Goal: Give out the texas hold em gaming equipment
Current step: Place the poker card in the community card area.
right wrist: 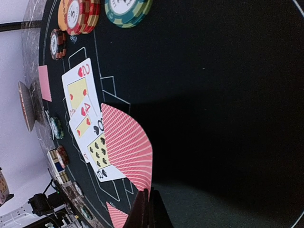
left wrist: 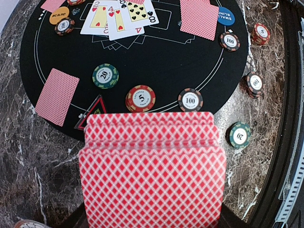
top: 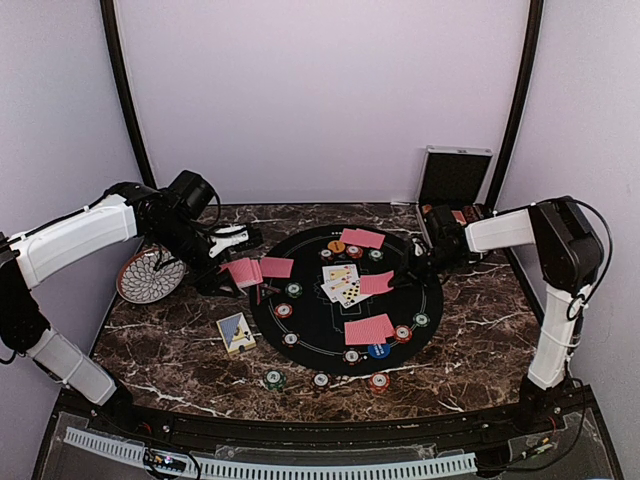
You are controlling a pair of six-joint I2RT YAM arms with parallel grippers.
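A stack of red-backed playing cards (left wrist: pixel 152 166) fills the lower left wrist view. My left gripper (top: pixel 228 262) is shut on it at the left rim of the black mat (top: pixel 330 318), its fingers hidden under the cards. My right gripper (right wrist: pixel 150 206) is shut on the edge of one bent red-backed card (right wrist: pixel 127 145), which lies beside three face-up cards (top: pixel 341 284) at the mat's centre. Face-down cards (top: pixel 369 329) lie near the front, more (top: pixel 362 238) at the back and some (top: pixel 277 267) at the left. Several poker chips (left wrist: pixel 140 98) ring the mat.
A patterned white plate (top: pixel 148 276) stands tilted behind the left arm. An open silver case (top: pixel 455 178) sits at the back right. A blue and yellow card box (top: pixel 236 333) lies left of the mat. Loose chips (top: pixel 273 379) rest on the marble near the front edge.
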